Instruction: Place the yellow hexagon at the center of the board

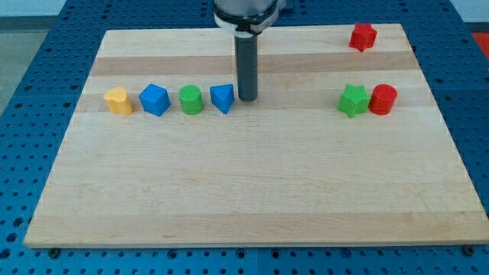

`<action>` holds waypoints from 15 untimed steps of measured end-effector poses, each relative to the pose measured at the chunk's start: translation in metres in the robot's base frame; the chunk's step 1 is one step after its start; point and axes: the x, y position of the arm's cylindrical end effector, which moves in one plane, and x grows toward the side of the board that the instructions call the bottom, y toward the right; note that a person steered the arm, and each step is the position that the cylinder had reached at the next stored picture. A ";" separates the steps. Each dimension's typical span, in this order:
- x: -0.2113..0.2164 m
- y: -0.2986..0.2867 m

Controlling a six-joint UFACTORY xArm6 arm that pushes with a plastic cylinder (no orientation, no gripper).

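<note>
Overhead, roughly: pale wooden board [252, 191] with lengthwise grain and a darker plank stripe near the view's top, laid on a blue perforated table [46, 46] whose holes show on every side of the board. No pincer on this arm, only a straight dark rod, so nothing clenched or released; my tip [247, 99] down on the wood, just to the view's right of the blue triangular block [222, 97], very close, contact impossible to judge. Taking that tip as landmark: green cylinder [191, 99] further to the view's left past the triangular block, then blue cube-like block [154, 99], then yellow hexagon [118, 100] last in the row, well apart from the tip and near the board's left edge, far off the board's middle. Well to the view's right of the tip, green star [353, 100] touching or almost touching red cylinder [383, 99]. Up and far right of the tip, red star [364, 36] alone near the board's top corner.
</note>
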 end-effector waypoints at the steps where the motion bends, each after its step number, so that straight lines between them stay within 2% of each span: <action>1: -0.024 0.002; 3: -0.053 -0.060; 4: -0.082 -0.101; 5: -0.132 -0.112; 6: -0.163 -0.095; 7: -0.178 -0.044; 8: -0.177 -0.005; 9: -0.169 0.000; 12: -0.111 0.038; 15: -0.111 0.010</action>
